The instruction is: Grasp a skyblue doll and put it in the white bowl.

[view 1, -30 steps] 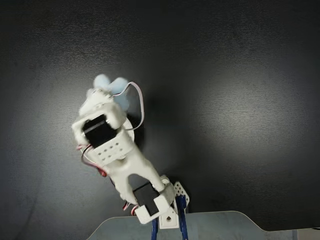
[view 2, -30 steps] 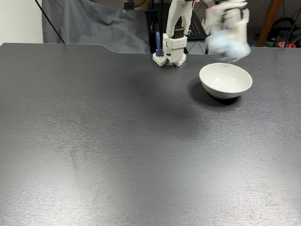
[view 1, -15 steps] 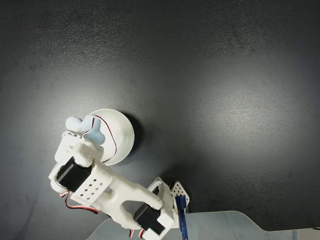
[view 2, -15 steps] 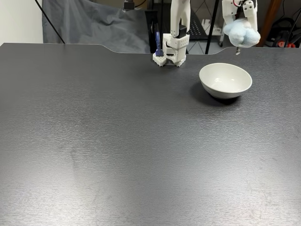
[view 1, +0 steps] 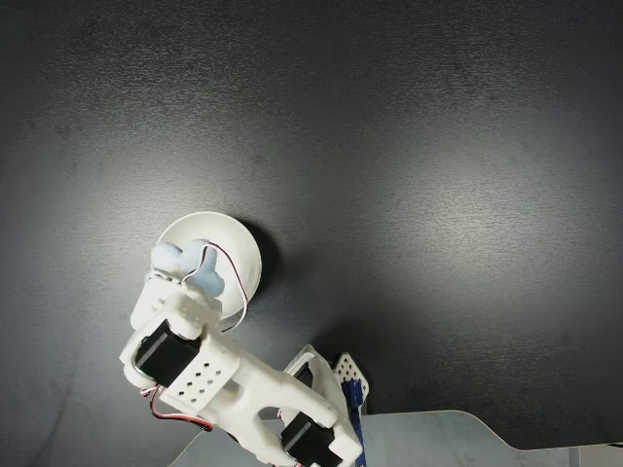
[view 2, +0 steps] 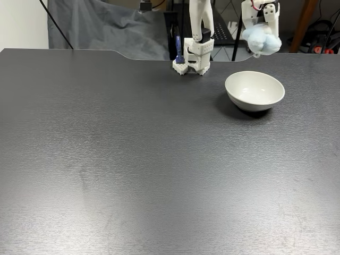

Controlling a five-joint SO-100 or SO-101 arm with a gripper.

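Note:
The skyblue doll [view 2: 260, 40] is a fluffy pale-blue lump held in the air by my white gripper [view 2: 260, 37], which is shut on it. It hangs well above the far rim of the white bowl [view 2: 255, 90]. Seen from above in a fixed view, the doll [view 1: 185, 267] and gripper [view 1: 183, 274] lie over the lower left part of the bowl [view 1: 219, 243], partly covering it. The bowl's inside shows nothing but smooth white.
The arm's base [view 2: 192, 62] is clamped at the far table edge, left of the bowl, with a blue clamp handle [view 2: 179, 48]. A grey cloth [view 2: 106, 29] hangs behind the table. Dark tabletop [view 2: 133, 159] stretches wide in front.
The gripper with the doll has swung back towards the bowl: from beyond its rim about a second ago to over the bowl's edge now. The bowl has not moved.

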